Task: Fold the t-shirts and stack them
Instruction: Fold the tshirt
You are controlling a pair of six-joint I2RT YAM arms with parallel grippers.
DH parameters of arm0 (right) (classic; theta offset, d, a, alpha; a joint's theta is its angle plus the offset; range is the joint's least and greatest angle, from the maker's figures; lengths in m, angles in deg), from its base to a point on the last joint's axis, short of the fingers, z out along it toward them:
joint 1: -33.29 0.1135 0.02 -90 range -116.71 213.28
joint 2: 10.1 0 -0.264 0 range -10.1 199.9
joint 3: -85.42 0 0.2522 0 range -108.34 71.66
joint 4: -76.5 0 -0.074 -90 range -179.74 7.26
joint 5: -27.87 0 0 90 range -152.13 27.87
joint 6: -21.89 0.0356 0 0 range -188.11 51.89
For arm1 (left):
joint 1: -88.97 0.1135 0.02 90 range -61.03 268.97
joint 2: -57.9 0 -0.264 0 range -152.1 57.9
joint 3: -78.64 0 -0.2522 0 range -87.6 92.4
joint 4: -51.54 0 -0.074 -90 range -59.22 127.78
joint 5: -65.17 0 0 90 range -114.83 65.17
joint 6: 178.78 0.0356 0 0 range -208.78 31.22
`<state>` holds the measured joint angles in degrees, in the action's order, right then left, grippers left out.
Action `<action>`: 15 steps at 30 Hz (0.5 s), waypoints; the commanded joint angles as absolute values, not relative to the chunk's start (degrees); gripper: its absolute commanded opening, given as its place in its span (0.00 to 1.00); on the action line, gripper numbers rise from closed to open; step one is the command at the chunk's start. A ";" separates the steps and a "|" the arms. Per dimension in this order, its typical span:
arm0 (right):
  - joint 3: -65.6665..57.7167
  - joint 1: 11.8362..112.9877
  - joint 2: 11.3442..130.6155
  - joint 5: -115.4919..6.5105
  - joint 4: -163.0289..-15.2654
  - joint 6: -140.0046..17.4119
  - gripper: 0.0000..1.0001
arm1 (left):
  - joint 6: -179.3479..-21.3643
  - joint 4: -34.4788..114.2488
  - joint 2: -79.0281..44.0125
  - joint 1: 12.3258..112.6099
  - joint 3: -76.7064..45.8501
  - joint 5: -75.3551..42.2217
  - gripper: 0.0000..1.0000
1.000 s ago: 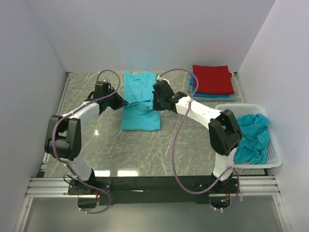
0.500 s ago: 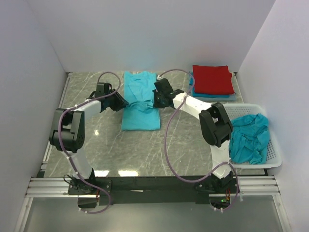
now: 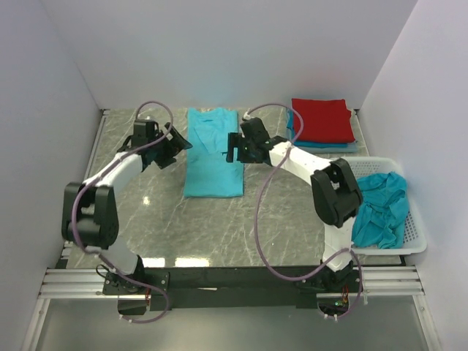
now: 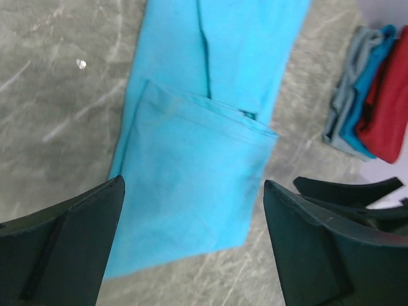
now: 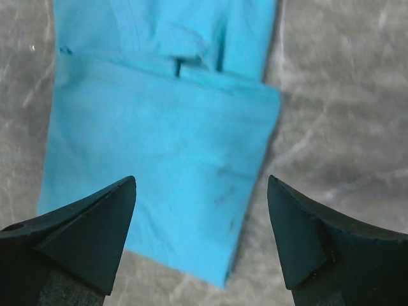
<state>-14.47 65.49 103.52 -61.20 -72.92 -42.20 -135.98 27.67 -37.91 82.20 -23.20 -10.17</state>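
Note:
A turquoise t-shirt [image 3: 212,153] lies flat on the marble table as a long narrow strip, its near part folded back over the middle. The fold's edge shows in the left wrist view [image 4: 204,108] and in the right wrist view [image 5: 166,70]. My left gripper [image 3: 178,141] hovers open at the shirt's left edge, holding nothing [image 4: 194,183]. At the right edge my right gripper [image 3: 232,148] is open and empty too [image 5: 201,182]. Folded red t-shirt [image 3: 320,119] tops a blue one [image 3: 322,145] at the back right.
A white lattice basket [image 3: 412,235] at the right edge holds crumpled turquoise shirts [image 3: 382,207]. White walls close in the table on three sides. The stack [image 4: 373,95] also shows in the left wrist view.
Both grippers were shut on the shirt's folded edge a second ago. They have opened and let it go; the fold now rests flat.

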 commanded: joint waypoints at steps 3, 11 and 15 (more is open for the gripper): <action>-5.00 65.28 91.26 -60.03 -77.08 -41.31 0.90 | -134.91 27.50 -28.33 82.20 -31.07 -10.25 0.94; 11.70 65.89 82.54 -53.35 -82.71 -37.62 0.90 | -136.24 32.23 -23.58 82.11 -44.43 -7.25 0.93; 13.83 66.07 83.50 -49.92 -84.56 -35.33 0.86 | -136.85 35.32 -24.54 81.76 -47.87 -5.23 0.91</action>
